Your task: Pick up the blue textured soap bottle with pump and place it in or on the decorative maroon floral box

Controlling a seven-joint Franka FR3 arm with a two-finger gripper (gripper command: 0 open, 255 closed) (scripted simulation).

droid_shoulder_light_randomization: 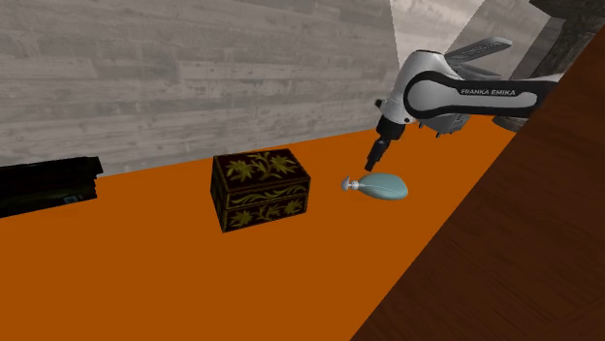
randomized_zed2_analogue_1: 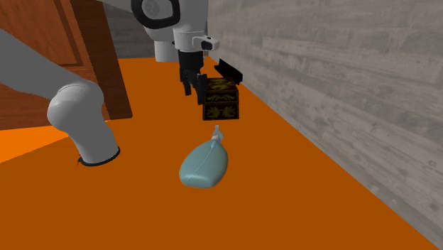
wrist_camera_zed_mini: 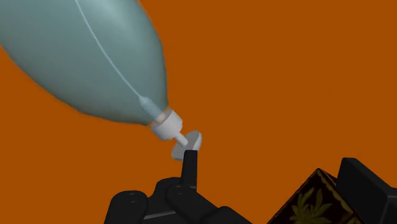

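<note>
Hovering spread and empty, the gripper hangs just above the soap bottle.

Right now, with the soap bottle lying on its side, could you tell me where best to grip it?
Probably from above, across the narrow end of the blue bottle just behind its white collar. It lies flat on the orange surface, its body widens away from there, and the open gripper hangs over that end.

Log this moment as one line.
stage: pre-grasp | gripper: open, above pump | bottle: on its side, unheld | box: shut, nothing on it
</note>
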